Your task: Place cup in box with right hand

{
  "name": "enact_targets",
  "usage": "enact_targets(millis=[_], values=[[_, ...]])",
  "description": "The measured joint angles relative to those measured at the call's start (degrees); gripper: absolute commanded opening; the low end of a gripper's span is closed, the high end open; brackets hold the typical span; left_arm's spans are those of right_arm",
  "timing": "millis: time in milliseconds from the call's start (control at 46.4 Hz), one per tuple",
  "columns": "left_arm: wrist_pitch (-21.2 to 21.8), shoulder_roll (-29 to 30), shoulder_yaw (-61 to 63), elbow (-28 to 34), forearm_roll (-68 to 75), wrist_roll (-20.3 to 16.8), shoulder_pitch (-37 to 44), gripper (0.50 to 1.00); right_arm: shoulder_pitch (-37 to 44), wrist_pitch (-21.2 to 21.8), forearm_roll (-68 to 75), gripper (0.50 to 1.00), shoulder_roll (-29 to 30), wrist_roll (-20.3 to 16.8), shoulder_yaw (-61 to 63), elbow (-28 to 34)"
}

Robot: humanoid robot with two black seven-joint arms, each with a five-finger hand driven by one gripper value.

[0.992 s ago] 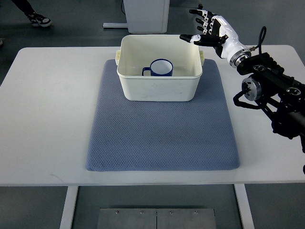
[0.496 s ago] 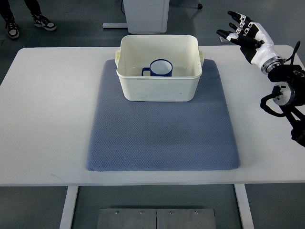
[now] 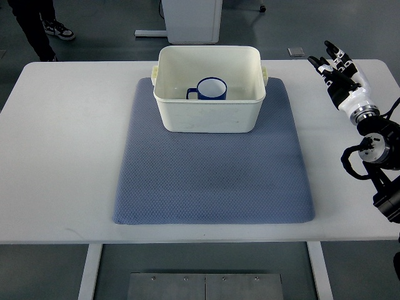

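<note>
A blue enamel cup point(image 3: 210, 89) with a white inside stands upright in the cream plastic box point(image 3: 209, 119), its handle pointing left. The box sits at the far end of a blue-grey mat point(image 3: 212, 169) on the white table point(image 3: 62, 156). My right hand point(image 3: 334, 62) is over the table's far right corner, well to the right of the box, its fingers spread and holding nothing. Its black forearm point(image 3: 375, 162) runs down the right edge of the top view. No left arm shows.
A person's legs and shoes point(image 3: 44, 25) stand on the floor beyond the table's far left corner. A white cabinet base point(image 3: 190, 19) is behind the box. A small grey floor plate point(image 3: 295, 52) lies beyond the table near my right hand.
My right hand has drawn away from the box's right rim, moving right and back toward the table's right edge, empty. The cup stays put in the box. The person has shifted on the floor.
</note>
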Motion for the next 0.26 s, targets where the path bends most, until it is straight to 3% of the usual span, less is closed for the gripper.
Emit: enact_targets(millis=[259], values=[[0.0,0.0,0.0,0.0,0.0,0.0,0.0,1.000,-3.1,0.0,0.0,1.000,3.5,0.2,5.5,0.2]])
